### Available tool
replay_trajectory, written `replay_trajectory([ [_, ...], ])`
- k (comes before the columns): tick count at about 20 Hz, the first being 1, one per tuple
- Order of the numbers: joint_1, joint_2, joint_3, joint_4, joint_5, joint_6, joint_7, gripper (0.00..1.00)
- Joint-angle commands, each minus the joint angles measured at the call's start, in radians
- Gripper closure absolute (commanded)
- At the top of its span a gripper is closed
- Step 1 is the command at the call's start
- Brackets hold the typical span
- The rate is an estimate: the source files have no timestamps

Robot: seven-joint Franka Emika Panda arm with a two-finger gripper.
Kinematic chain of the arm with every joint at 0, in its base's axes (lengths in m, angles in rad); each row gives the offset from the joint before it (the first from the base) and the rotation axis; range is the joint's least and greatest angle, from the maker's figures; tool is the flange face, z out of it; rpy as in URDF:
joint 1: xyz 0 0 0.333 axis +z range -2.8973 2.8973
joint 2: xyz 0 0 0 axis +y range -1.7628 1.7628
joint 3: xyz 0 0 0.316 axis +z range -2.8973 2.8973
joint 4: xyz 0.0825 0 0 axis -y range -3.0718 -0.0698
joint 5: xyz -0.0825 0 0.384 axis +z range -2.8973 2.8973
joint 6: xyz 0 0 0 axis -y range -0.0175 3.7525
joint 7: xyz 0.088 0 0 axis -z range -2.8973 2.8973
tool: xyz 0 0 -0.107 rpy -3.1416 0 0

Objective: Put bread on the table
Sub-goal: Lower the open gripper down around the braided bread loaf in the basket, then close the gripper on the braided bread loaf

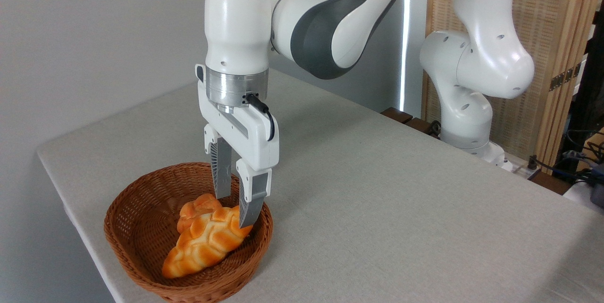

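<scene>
Bread (204, 244) lay in the basket (137, 227), not yet on the worktop (401, 199), its long axis running from the low tip at the near rim up toward the far-right rim. The pincer (234, 208) stood vertical over that upper end, its fingers straddling it; they were open, not clenched on the crust. A good grasp would probably pinch across the loaf's width, then lift straight up clear of the rim before moving right of the basket.
</scene>
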Motion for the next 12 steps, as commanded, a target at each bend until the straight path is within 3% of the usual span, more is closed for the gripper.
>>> replay_trajectory([
  [1, -0.006, 0.003, 0.006, -0.018, -0.001, 0.050, 0.015, 0.00],
  [12, -0.007, 0.029, 0.003, -0.040, -0.002, 0.110, 0.015, 0.00],
])
